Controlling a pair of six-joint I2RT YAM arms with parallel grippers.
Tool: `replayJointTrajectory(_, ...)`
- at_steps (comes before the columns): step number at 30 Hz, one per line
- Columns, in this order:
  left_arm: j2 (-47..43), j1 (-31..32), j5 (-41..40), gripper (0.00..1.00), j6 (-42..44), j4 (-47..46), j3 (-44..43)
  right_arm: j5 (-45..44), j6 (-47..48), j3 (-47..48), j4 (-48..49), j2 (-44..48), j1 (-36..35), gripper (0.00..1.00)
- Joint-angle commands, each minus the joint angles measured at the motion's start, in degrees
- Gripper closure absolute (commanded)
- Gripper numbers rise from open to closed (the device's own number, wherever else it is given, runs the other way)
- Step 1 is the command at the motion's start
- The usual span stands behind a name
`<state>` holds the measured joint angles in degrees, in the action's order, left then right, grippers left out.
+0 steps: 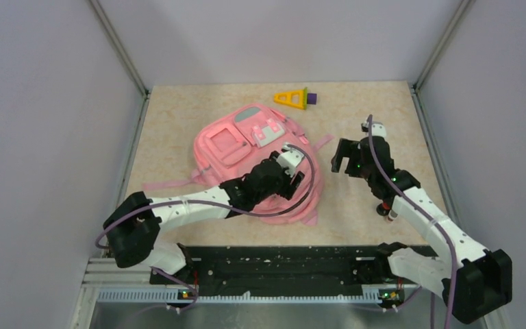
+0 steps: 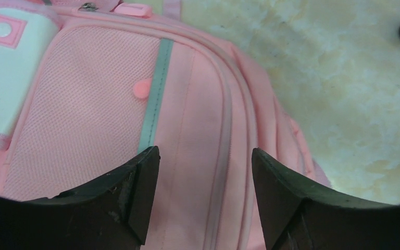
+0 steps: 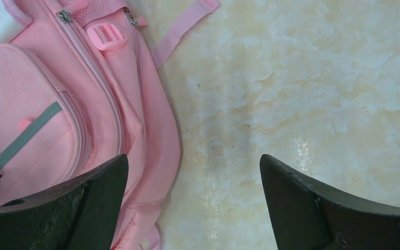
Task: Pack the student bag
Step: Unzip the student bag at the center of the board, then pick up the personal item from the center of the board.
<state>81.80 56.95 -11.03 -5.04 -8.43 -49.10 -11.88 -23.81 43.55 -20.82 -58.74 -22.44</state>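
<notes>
The student bag (image 1: 236,144), a large pink backpack, lies flat in the middle of the table with its front pockets facing up. My left gripper (image 1: 293,177) hovers over the bag's right side. In the left wrist view it (image 2: 204,156) is open, with only pink fabric and a zip line (image 2: 224,156) below the gap, beside a grey strip (image 2: 156,99). My right gripper (image 1: 342,156) is open just right of the bag. In the right wrist view it (image 3: 192,161) spans bare table, its left finger over the bag's edge (image 3: 151,135).
A yellow triangular toy with a purple end (image 1: 294,98) lies near the table's far edge. A loose pink strap (image 3: 179,28) and buckle (image 3: 104,36) extend from the bag. Grey walls close in the table on three sides.
</notes>
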Motion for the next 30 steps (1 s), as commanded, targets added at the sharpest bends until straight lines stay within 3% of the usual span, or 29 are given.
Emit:
replayJointTrajectory(1,1.64,0.24,-8.54,0.30,4.57,1.65,-2.49,0.15,0.88,-0.28,1.02,2.40,0.61,0.06)
replayJointTrajectory(8,2.44,0.45,-18.02,0.32,7.48,4.10,-3.39,0.02,0.79,-0.66,0.54,3.49,0.70,0.06)
replayJointTrajectory(11,2.66,0.53,-17.87,0.34,7.08,4.72,-3.63,0.02,0.81,-0.70,0.18,3.86,0.68,0.06)
replayJointTrajectory(17,3.81,0.52,-19.79,0.53,5.34,5.89,-3.70,-0.80,0.79,-1.22,-0.50,5.16,0.73,0.06)
replayJointTrajectory(21,4.99,0.49,-22.12,0.40,5.29,7.34,-4.49,-1.87,1.16,-1.36,-1.41,6.73,0.73,0.07)
replayJointTrajectory(25,6.92,0.49,-23.73,0.37,5.70,8.01,-4.84,-3.97,1.49,-1.44,-2.09,7.25,0.92,0.04)
replayJointTrajectory(26,7.30,0.59,-24.47,0.42,5.81,8.10,-4.86,-4.12,1.46,-1.51,-2.19,7.23,1.27,0.04)
replayJointTrajectory(30,6.34,0.61,-27.01,0.83,5.48,6.59,-3.76,-4.20,0.66,-2.58,-2.32,7.30,3.60,0.04)
